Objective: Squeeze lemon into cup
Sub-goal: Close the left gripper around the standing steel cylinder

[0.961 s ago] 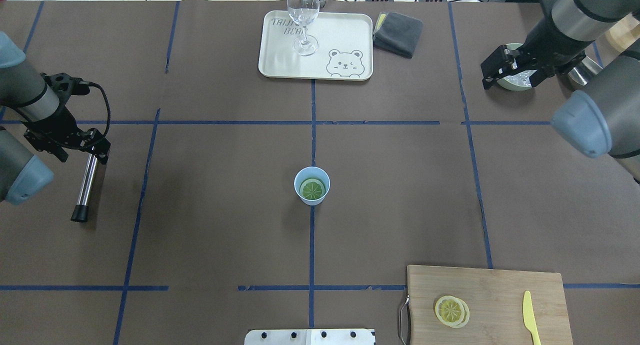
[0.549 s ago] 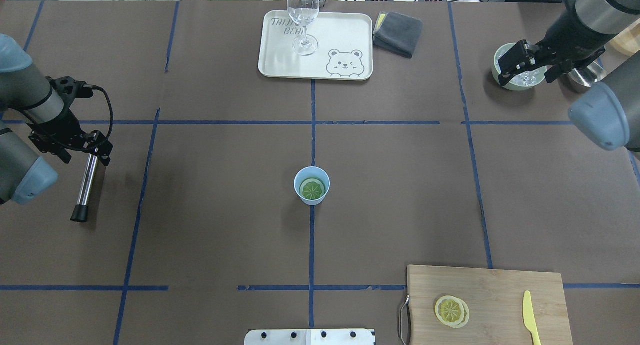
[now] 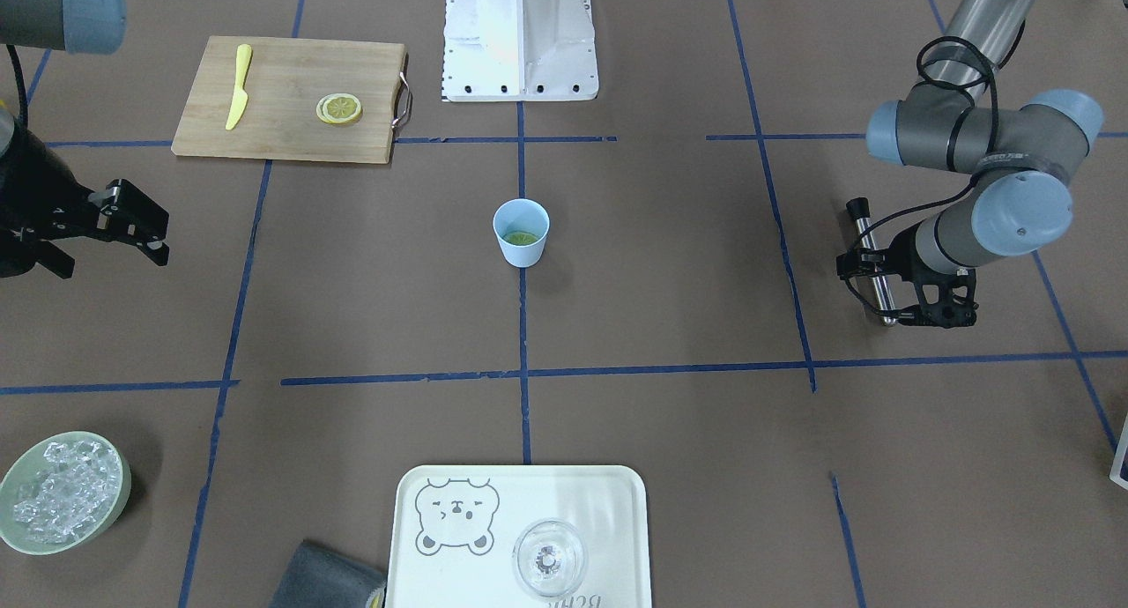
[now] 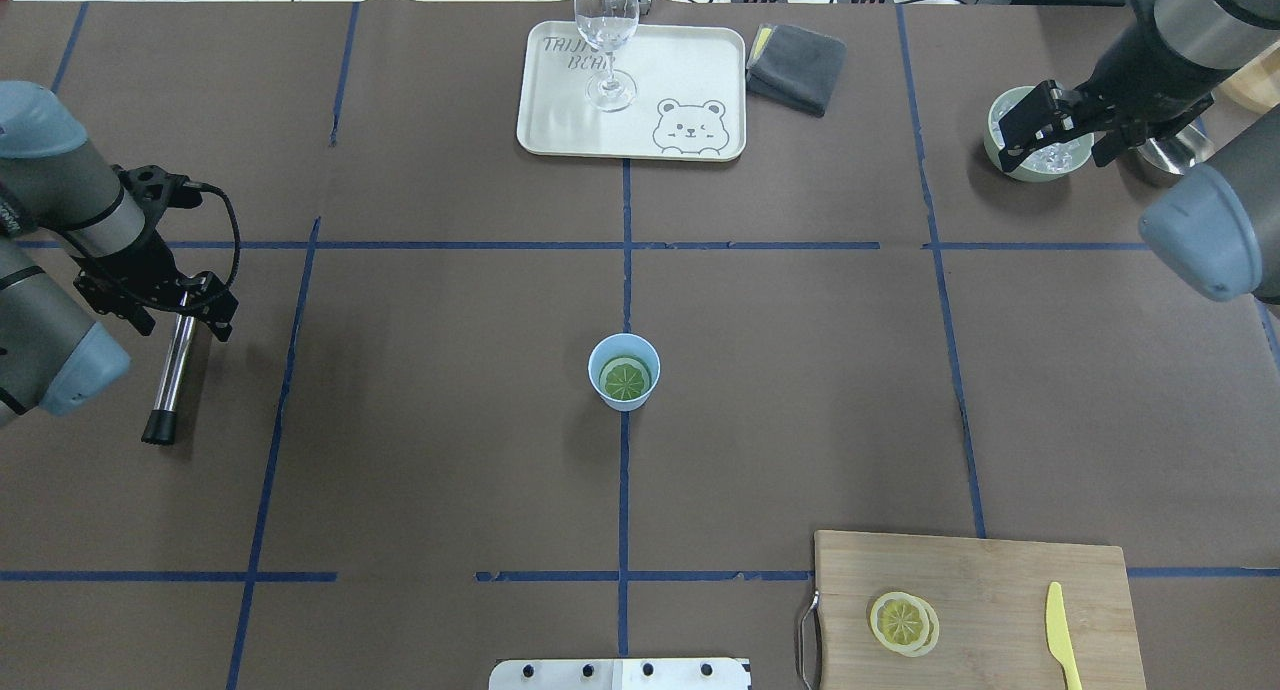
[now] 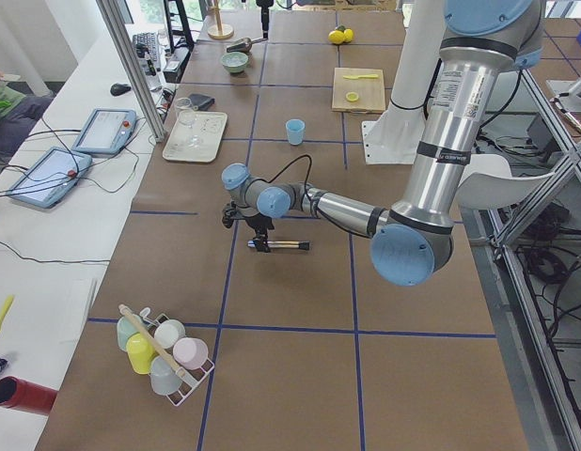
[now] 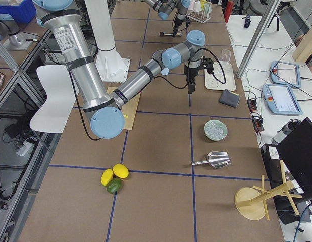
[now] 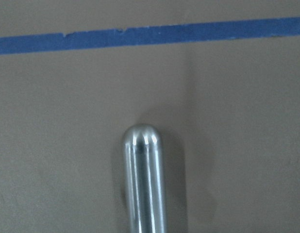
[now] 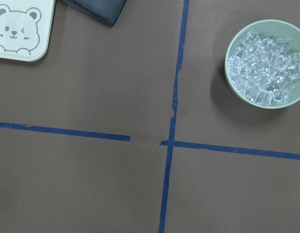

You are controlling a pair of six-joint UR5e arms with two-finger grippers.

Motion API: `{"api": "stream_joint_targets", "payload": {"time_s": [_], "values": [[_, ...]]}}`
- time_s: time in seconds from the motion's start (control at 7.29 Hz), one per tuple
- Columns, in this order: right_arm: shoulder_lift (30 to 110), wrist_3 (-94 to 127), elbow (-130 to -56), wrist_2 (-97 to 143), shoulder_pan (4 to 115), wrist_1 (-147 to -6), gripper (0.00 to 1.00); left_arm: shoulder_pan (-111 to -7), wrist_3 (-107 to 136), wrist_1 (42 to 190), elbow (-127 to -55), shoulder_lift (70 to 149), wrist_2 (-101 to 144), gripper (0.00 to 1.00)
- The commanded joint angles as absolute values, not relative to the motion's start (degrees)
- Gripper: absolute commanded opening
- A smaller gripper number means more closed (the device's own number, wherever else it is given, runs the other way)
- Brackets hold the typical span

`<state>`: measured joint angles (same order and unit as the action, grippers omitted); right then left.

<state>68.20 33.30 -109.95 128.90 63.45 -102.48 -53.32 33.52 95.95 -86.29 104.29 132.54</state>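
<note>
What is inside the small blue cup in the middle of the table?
A round lemon piece lies in the cup, its segmented cut face up. It covers the bottom, so any juice underneath cannot be seen.

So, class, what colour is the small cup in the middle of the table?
The cup is light blue, seen best in the front-facing view.

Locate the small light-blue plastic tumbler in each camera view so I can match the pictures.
Front-facing: the light-blue plastic tumbler stands at centre, slightly above the middle.
Overhead: centre of the picture.
Exterior left: upper middle.
Exterior right: not visible.
Left wrist: not in it.
Right wrist: not in it.
Shared landmark: the cream bear-print tray, straight beyond the tumbler from the robot.
</note>
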Motion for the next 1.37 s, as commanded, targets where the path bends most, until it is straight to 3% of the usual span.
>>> {"api": "stream_joint_targets", "payload": {"time_s": [0.0,0.14,0.55,0.69,0.82,1.1,1.24], "values": [[68.2,33.4,-110.0,128.9,63.5,-102.5,1.0,-53.3,33.5,96.1,-86.2,104.2,132.5,0.79],[68.2,33.5,-110.1,128.9,63.5,-102.5,1.0,-53.3,33.5,96.1,-86.0,104.2,132.5,0.7],[68.2,33.7,-110.3,129.5,63.5,-102.5,1.0,-53.3,33.4,96.1,-85.9,104.2,132.5,0.67],[68.2,33.7,-110.3,129.5,63.5,-102.5,1.0,-53.3,33.4,96.1,-85.9,104.2,132.5,0.6],[68.3,33.7,-110.3,129.5,63.5,-102.5,1.0,-53.3,33.5,96.1,-86.0,104.2,132.5,0.46],[68.4,33.7,-110.3,129.5,63.5,-102.5,1.0,-53.3,33.4,96.1,-86.0,104.2,132.5,0.08],[68.5,33.7,-110.3,129.6,63.7,-102.5,1.0,-53.3,33.4,96.0,-86.2,104.2,132.5,0.0]]}}
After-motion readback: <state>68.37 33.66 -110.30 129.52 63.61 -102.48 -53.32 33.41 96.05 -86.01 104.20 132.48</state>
